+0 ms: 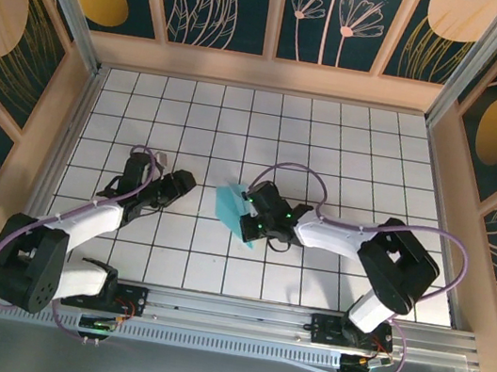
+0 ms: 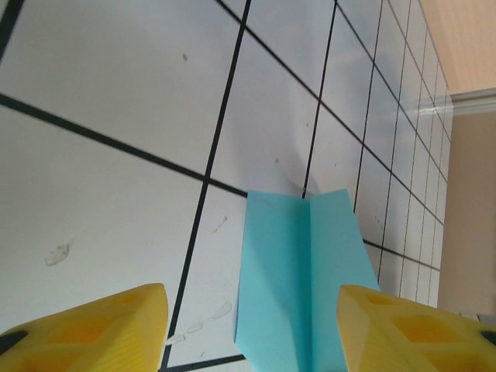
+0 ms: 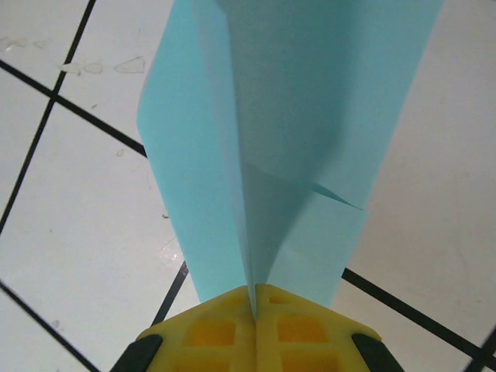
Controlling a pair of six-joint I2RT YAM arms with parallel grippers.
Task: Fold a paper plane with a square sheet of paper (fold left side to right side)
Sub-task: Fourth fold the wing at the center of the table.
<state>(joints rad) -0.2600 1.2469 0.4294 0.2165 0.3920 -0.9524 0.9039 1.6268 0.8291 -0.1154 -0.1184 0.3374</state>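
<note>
The paper (image 3: pixel 294 116) is thin, matt and smooth, with sharp creases and one soft curl. The right fingers (image 3: pixel 209 333) and left fingers (image 2: pixel 101 329) are dull yellow plastic, moulded with shallow pockets; the left ones show fine ribbing. The table (image 1: pixel 334 133) is white, smooth and faintly glossy, ruled with black lines and smudged with dried marks (image 2: pixel 58 254). The rail (image 1: pixel 228 309) is bare grey metal. The frame (image 1: pixel 267 73) looks like pale wood. The arm shells (image 1: pixel 331 233) are glossy white plastic.

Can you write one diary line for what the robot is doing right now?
left gripper: open, empty, apart from paper | right gripper: shut on folded blue paper | paper: creased down middle
</note>
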